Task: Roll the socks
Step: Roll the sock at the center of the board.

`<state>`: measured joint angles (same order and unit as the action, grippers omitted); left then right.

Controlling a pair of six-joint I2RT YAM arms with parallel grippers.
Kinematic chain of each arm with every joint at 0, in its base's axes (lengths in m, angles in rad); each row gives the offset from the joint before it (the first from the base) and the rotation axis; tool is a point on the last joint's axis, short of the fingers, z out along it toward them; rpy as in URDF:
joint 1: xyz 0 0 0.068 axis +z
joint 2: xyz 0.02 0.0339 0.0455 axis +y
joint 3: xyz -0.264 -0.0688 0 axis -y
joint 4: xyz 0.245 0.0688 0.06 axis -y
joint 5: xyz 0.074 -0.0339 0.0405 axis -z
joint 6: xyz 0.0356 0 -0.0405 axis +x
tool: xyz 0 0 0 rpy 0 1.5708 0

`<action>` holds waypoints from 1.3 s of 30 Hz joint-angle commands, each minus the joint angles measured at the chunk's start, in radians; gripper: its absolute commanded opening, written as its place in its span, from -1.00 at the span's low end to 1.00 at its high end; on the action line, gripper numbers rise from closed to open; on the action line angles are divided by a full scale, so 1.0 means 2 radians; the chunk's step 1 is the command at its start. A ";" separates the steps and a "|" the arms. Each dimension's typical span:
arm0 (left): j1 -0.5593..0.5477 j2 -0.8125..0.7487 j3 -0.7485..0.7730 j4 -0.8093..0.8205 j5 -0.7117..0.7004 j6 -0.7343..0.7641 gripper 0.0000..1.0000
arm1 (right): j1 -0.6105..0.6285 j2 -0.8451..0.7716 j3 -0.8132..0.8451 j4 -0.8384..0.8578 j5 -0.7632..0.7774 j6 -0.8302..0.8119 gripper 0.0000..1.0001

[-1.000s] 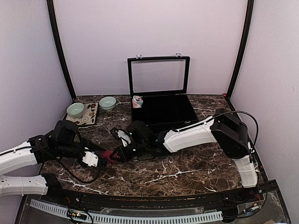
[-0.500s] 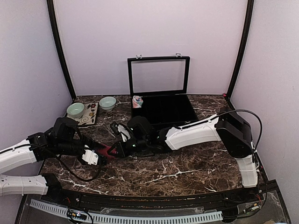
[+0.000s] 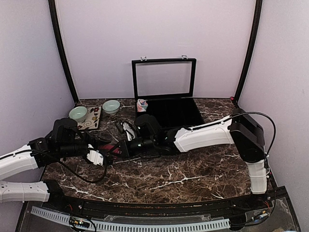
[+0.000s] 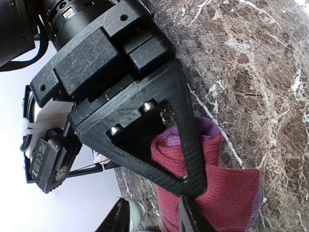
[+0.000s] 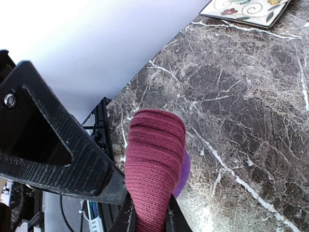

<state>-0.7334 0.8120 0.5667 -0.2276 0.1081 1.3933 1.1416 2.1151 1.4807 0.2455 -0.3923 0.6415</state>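
Observation:
The maroon sock (image 3: 112,148) is a partly rolled bundle well above the marble table, between my two grippers. My right gripper (image 5: 148,215) is shut on its rolled end (image 5: 154,150), and a purple toe (image 5: 182,169) pokes out beside it. From the left, my left gripper (image 4: 153,217) is open at the roll (image 4: 217,183). One of its fingers lies against the fabric and the other stands clear. From above, the left gripper (image 3: 104,155) and right gripper (image 3: 121,147) nearly touch. The salmon-pink sock (image 3: 142,104) lies in the black case's back left corner.
An open black case (image 3: 169,116) with a raised glass lid (image 3: 164,72) stands at the back centre. Two mint bowls (image 3: 77,113) (image 3: 111,106) and a patterned plate (image 3: 89,122) sit at the back left. The right arm stretches across the table's middle.
Both grippers have risen, carrying the maroon sock with them. The left jaws have narrowed a little.

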 commanded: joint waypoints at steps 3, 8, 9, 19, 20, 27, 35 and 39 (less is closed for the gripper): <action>-0.010 -0.040 -0.024 0.027 -0.004 0.058 -0.25 | 0.004 -0.046 -0.013 0.071 -0.033 0.033 -1.00; -0.011 -0.058 -0.003 -0.037 0.016 0.058 -0.20 | 0.005 -0.054 -0.008 0.055 -0.031 0.018 -1.00; -0.011 -0.057 -0.003 -0.039 0.013 0.059 -0.19 | 0.006 -0.054 -0.006 0.056 -0.033 0.018 -1.00; -0.011 -0.025 0.060 -0.157 0.033 0.032 -0.12 | 0.013 -0.054 0.010 0.005 -0.012 -0.011 -1.00; -0.012 -0.025 0.060 -0.159 0.033 0.033 -0.10 | 0.013 -0.054 0.014 -0.003 -0.011 -0.016 -1.00; -0.013 -0.019 0.060 -0.164 0.020 0.029 -0.01 | 0.019 -0.052 0.032 -0.023 -0.008 -0.027 -1.00; -0.026 -0.044 -0.008 0.036 -0.050 0.048 -0.04 | 0.026 -0.042 0.031 -0.005 -0.011 -0.011 -1.00; -0.030 -0.051 -0.019 0.051 -0.054 0.059 -0.05 | 0.026 -0.042 0.019 0.038 -0.017 0.015 -1.00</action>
<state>-0.7841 0.7341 0.5583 -0.2771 0.0460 1.4754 1.1751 2.0563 1.5150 0.1921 -0.3962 0.6250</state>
